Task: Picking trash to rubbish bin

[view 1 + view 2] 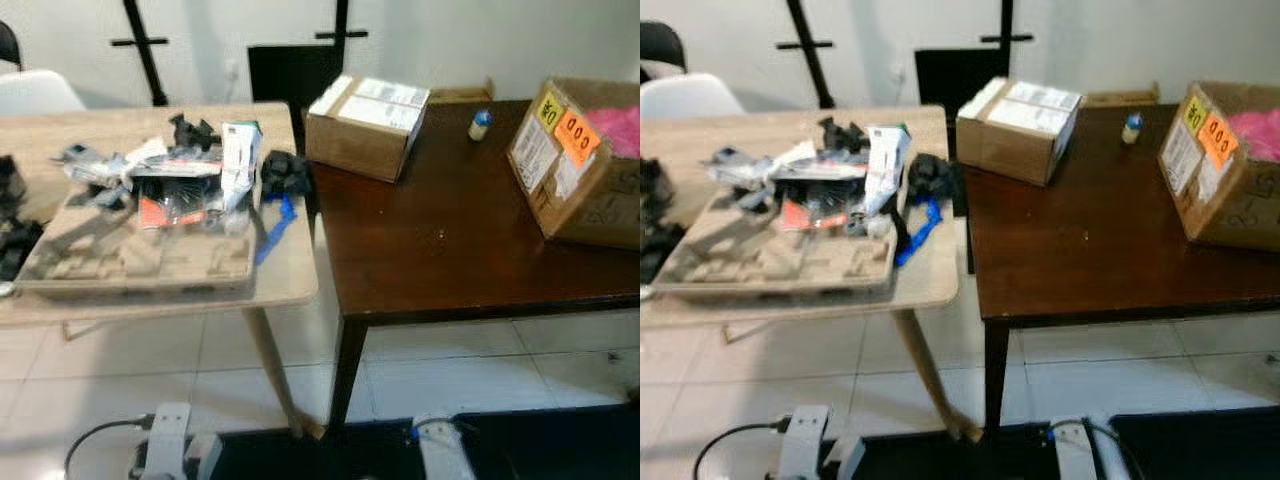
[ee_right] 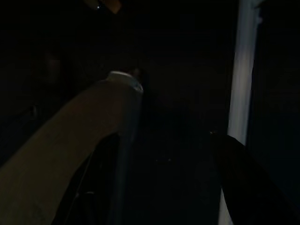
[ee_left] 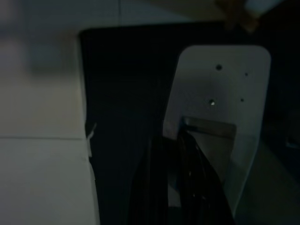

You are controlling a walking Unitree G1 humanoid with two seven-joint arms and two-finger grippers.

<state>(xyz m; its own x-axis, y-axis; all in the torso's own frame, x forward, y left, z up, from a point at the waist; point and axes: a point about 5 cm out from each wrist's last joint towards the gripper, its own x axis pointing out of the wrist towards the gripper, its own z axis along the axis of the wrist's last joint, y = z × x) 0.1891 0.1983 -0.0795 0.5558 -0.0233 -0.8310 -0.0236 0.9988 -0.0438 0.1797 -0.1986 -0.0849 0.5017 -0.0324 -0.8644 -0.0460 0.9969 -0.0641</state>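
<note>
Both end effectors hang low at the frame's bottom edge, left [image 1: 165, 440] and right [image 1: 440, 450]; I cannot tell how far either is open. Crumpled plastic and paper trash [image 1: 180, 180] lies heaped on a grey moulded cardboard tray [image 1: 130, 262] on the pale wooden surface [image 1: 290, 275], left of centre.

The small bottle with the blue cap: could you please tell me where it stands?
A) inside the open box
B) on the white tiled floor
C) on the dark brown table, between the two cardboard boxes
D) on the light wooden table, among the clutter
C: the small bottle with the blue cap stands on the dark brown table, between the closed cardboard box and the open cardboard box with orange stickers.
</note>
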